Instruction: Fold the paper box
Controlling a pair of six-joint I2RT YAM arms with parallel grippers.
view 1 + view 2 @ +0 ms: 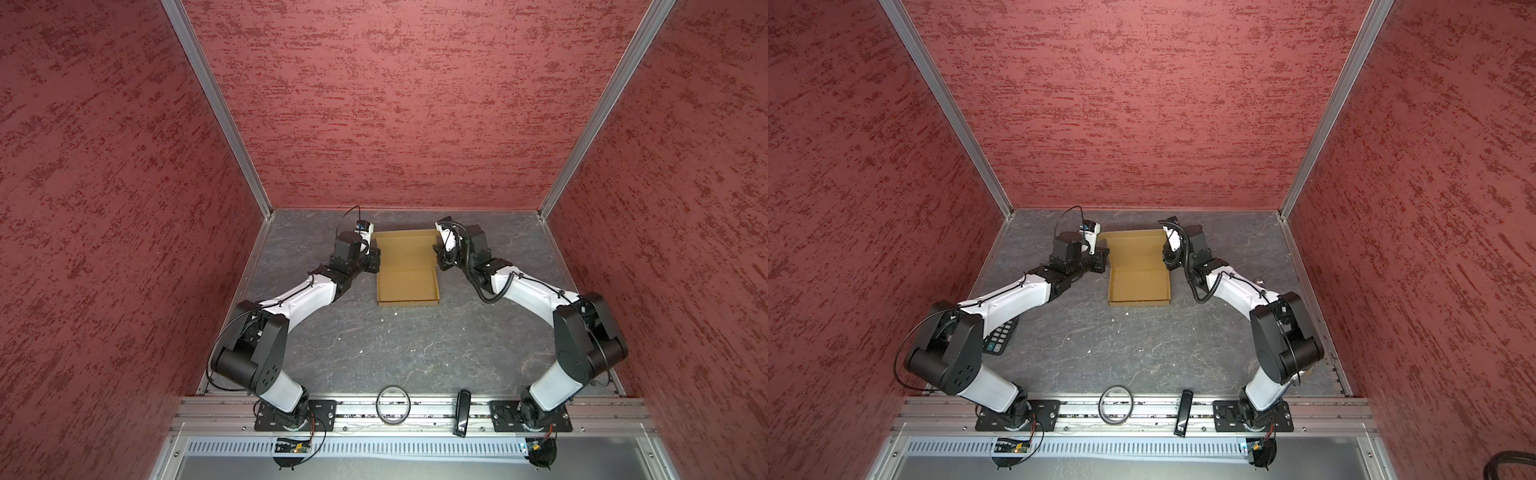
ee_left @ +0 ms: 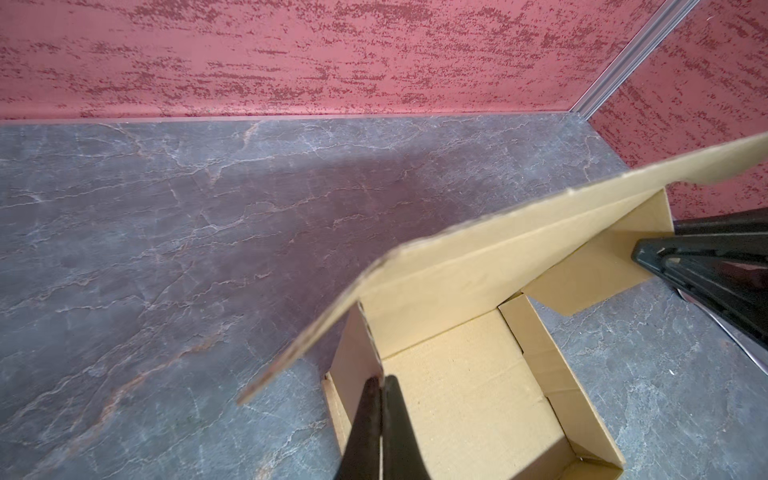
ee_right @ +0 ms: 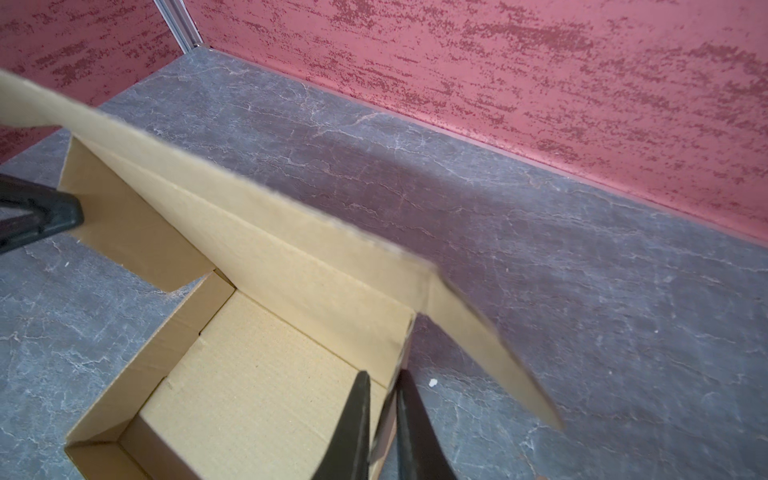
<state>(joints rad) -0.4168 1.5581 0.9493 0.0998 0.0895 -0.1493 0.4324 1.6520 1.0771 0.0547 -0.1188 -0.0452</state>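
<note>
The paper box (image 1: 407, 276) (image 1: 1139, 282) is a tan cardboard tray on the grey table, with its lid (image 2: 478, 257) (image 3: 257, 224) raised and leaning at the back. My left gripper (image 1: 375, 261) (image 2: 381, 378) is shut on the lid's left side flap (image 2: 359, 349), just above the tray's left wall. My right gripper (image 1: 437, 254) (image 3: 384, 374) straddles the right side flap (image 3: 405, 353), one finger inside the tray and one outside. Its jaws stand slightly apart, with a gap showing beside the cardboard.
Red textured walls (image 1: 395, 104) enclose the table on three sides. A ring (image 1: 393, 404) and a black device (image 1: 462, 411) lie on the front rail. A calculator (image 1: 1000, 336) sits under my left arm. Small white crumbs (image 1: 395, 314) dot the table.
</note>
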